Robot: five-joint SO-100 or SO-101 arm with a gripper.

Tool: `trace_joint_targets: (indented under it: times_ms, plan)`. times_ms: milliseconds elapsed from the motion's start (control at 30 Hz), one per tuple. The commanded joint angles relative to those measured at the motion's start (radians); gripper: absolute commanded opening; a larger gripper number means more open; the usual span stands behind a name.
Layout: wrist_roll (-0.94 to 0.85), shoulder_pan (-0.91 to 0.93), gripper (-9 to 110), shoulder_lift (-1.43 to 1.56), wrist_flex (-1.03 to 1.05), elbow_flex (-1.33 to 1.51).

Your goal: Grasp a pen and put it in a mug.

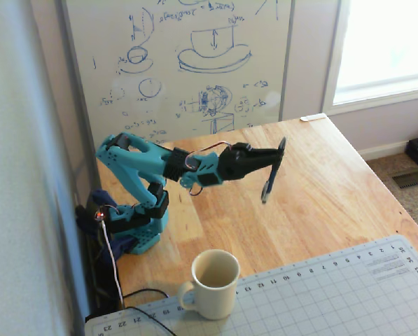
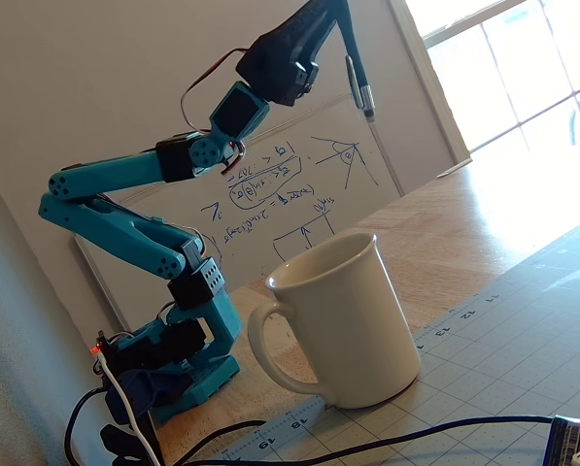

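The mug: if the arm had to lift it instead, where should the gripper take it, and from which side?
Probably the rim, from straight above, one finger inside the open mouth. The mug stands upright, with its loop handle pointing left in both fixed views. The gripper already holds the pen in the air.

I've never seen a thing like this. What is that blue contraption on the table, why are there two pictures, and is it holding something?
The blue contraption is a small robot arm bolted to a wooden table. At its end sits a black two-finger gripper, a simple pincer. Both pictures show one moment from two cameras that stand still: one looks down from high up, the other sits low on the table, close to the mug. The gripper is shut on a slim dark pen, which hangs in the air with its silvery tip pointing down. A cream mug stands upright at the edge of a gridded cutting mat. The pen is held apart from the mug, not yet inside it. A scribbled whiteboard leans behind.
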Motion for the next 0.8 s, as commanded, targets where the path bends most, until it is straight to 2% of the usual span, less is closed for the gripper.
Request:
trace_joint_targets:
  times_ms: [0,333,767]
  plan:
    - [-0.072,0.089,1,0.112,-0.032,0.02]
    - [-0.071,0.298,1,0.207,-0.005,0.069]
    - [-0.069,0.33,1,0.379,0.541,0.077]
